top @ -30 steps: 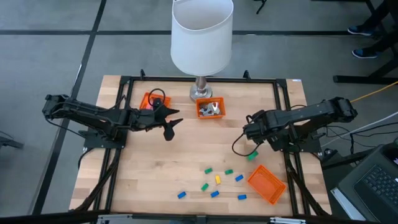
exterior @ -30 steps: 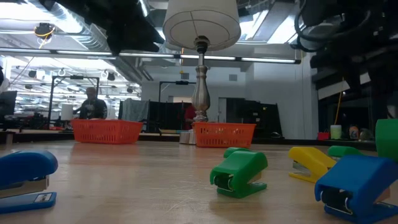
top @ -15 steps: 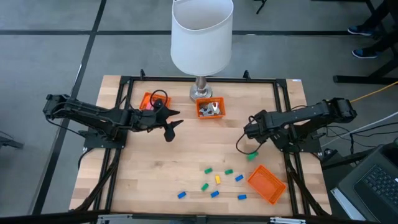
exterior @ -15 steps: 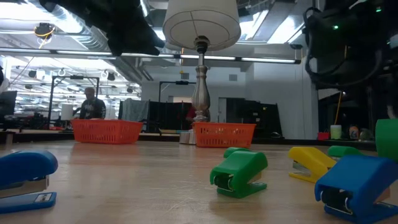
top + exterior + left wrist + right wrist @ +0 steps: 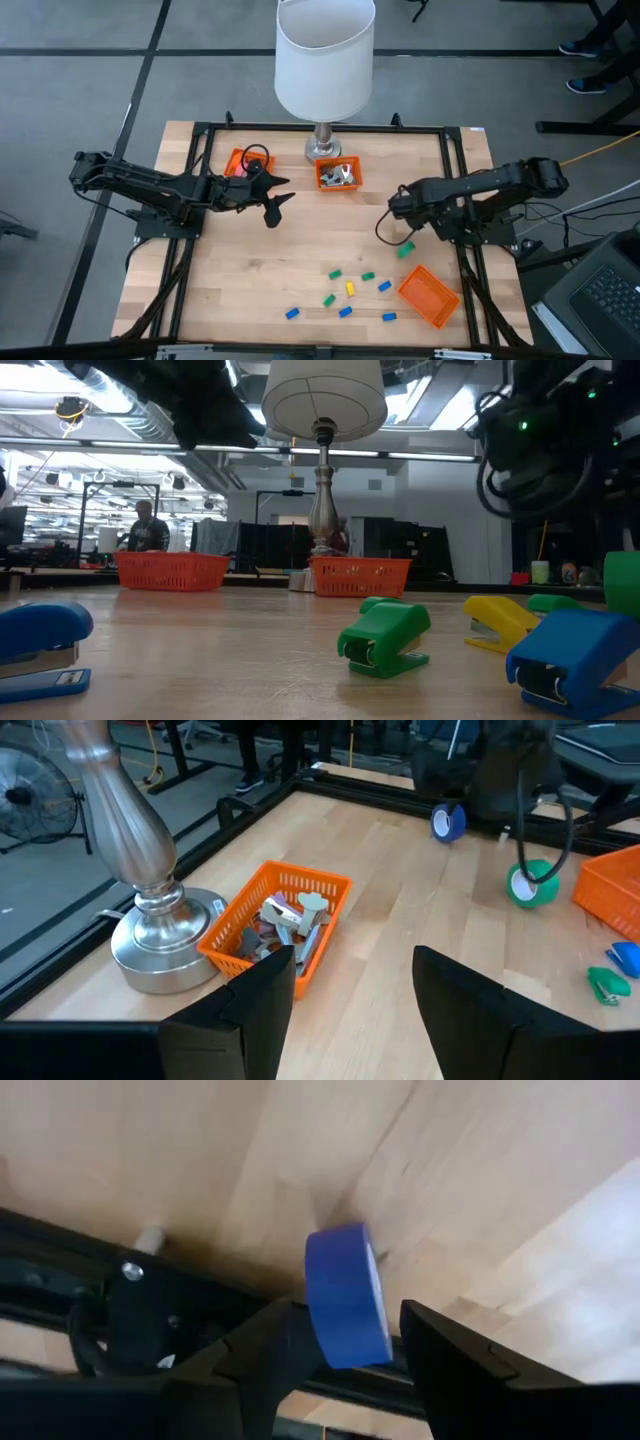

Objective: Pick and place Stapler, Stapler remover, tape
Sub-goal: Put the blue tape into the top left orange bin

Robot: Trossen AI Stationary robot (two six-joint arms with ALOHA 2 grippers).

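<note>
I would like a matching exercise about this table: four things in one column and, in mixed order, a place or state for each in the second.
Things:
1. blue tape roll
2. green tape roll
3. orange basket by the lamp
4. yellow stapler

Places or states:
A. holds pale silvery pieces
B. among small blue and green staplers
C. below the jaws of the right gripper
D. on bare wood, beside the right arm

Pairs: 1-C, 2-D, 3-A, 4-B

The right claw (image 5: 398, 203) has edged slightly leftward.
</note>
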